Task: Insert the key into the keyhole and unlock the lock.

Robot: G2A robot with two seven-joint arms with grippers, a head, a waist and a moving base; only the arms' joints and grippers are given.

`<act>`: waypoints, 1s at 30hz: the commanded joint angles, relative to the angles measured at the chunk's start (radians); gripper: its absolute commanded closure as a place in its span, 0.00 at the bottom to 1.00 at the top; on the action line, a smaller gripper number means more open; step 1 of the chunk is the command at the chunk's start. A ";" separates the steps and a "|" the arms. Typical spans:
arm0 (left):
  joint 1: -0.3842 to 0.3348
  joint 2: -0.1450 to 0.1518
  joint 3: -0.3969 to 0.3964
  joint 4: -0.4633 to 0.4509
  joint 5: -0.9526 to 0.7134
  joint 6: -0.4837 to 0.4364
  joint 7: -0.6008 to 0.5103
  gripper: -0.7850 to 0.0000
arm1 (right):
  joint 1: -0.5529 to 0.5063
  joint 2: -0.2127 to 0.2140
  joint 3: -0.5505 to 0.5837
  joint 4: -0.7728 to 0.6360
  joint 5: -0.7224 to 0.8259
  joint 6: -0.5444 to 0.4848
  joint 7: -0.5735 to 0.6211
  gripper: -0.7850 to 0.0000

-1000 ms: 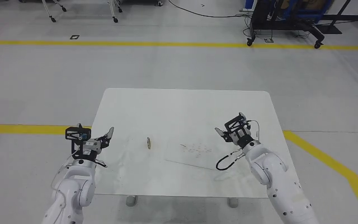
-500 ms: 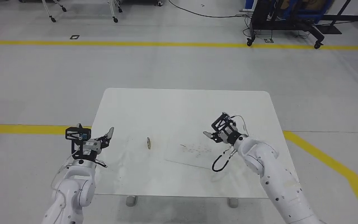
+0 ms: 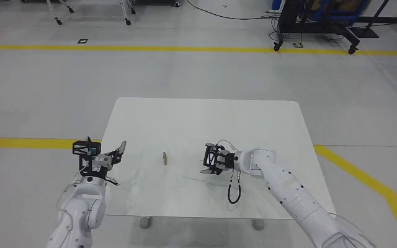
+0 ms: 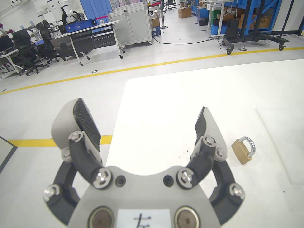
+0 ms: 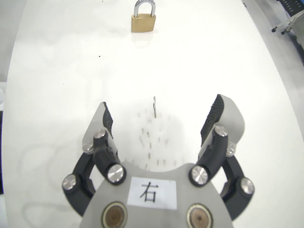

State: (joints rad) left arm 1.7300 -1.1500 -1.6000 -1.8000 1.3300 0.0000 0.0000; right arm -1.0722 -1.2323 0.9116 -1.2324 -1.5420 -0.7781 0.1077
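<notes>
Right pincer (image 5: pixel 162 103), spread open and empty; we log the thin silver metal key (image 5: pixel 154 107) just ahead on the white bench (image 5: pixel 213 60), long axis pointing onward to the brass padlock (image 5: pixel 143 22) well beyond.

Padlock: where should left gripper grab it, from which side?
Grip the brass body, not the shackle. The padlock stands upright, broad faces toward each arm, so the left gripper should probably come from its own side, low, and pinch the narrow edges.
</notes>
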 commanded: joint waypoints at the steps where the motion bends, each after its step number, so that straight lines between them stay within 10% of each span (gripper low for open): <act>1: 0.000 0.000 0.000 0.000 0.000 0.000 0.000 0.00 | 0.023 -0.010 -0.022 0.036 0.027 -0.011 0.009 0.35; 11: 0.000 0.000 0.000 0.000 0.000 0.000 0.000 0.00 | 0.103 -0.049 -0.093 0.144 0.100 0.009 0.080 0.69; 14: 0.000 0.000 0.000 0.000 0.000 0.000 0.000 0.00 | 0.112 -0.055 -0.101 0.152 0.112 0.015 0.090 1.00; 30: 0.000 0.000 0.000 0.000 0.000 0.000 0.000 0.00 | 0.084 -0.030 -0.064 0.033 0.054 0.009 0.070 1.00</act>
State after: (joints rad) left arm 1.7300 -1.1500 -1.6000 -1.8000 1.3300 0.0000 0.0000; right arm -0.9860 -1.2652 0.8421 -1.1926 -1.4883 -0.7662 0.1789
